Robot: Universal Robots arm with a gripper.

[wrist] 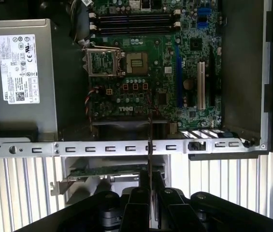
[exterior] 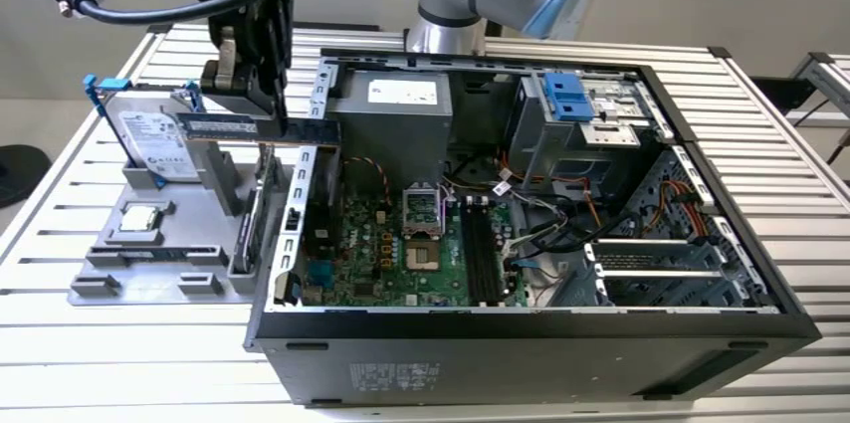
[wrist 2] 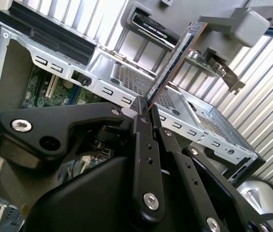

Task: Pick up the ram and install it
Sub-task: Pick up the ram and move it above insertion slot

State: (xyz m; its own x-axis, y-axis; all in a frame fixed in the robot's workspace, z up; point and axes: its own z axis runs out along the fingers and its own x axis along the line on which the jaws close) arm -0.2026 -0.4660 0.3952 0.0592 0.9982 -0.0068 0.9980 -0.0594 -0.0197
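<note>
- an open computer case (exterior: 531,328) sits beside a grey tray (exterior: 100,269) holding a hard drive (exterior: 149,144); the case's slotted metal rail (wrist: 102,148) lies just under the claw.
- the claw (exterior: 247,112) is clamped on the ram (exterior: 299,130), which hangs level over the case's edge.
- the ram is a thin dark stick with a pale label.

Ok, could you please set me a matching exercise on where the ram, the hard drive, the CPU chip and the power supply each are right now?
Things:
1. ram
2. hard drive
3. CPU chip
4. power supply

Places:
A. lying flat on the grey tray
B. inside the computer case
C. clamped in the gripper
D. standing upright on the grey tray

Pairs: 1-C, 2-D, 3-A, 4-B.
</note>
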